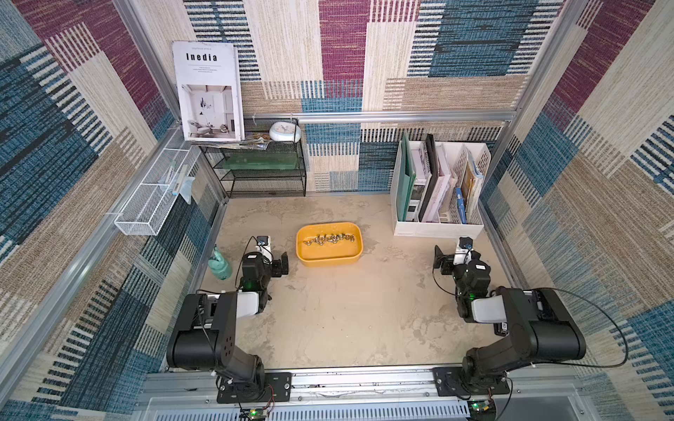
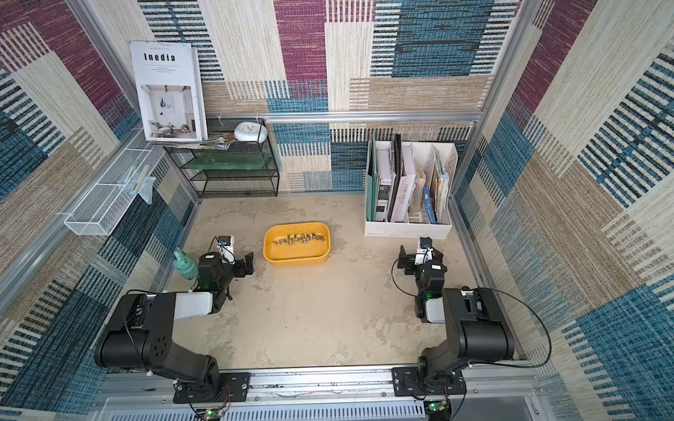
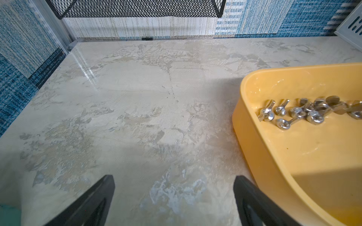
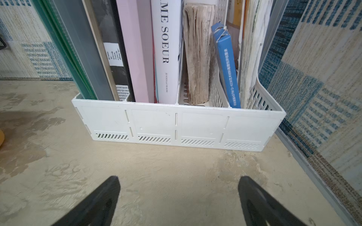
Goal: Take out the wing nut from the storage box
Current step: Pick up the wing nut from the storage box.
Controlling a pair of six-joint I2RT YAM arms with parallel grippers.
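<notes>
Where nuts (image 1: pixel 330 238) lie: box (image 1: pixel 330 259) — on tabletop (image 1: pixel 346 310)
Left tool (image 3: pixel 174 180): released, beside box
Right tool (image 4: pixel 179 179): released — near organizer (image 4: pixel 176 125)

Yellow storage box (image 1: pixel 330 255), silver wing nuts (image 3: pixel 305 113), white file organizer (image 4: pixel 176 127)

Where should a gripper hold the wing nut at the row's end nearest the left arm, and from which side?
Probably across its wings, from above: the end wing nut lies low in the storage box, whose walls block side entry; its outer side is free.
</notes>
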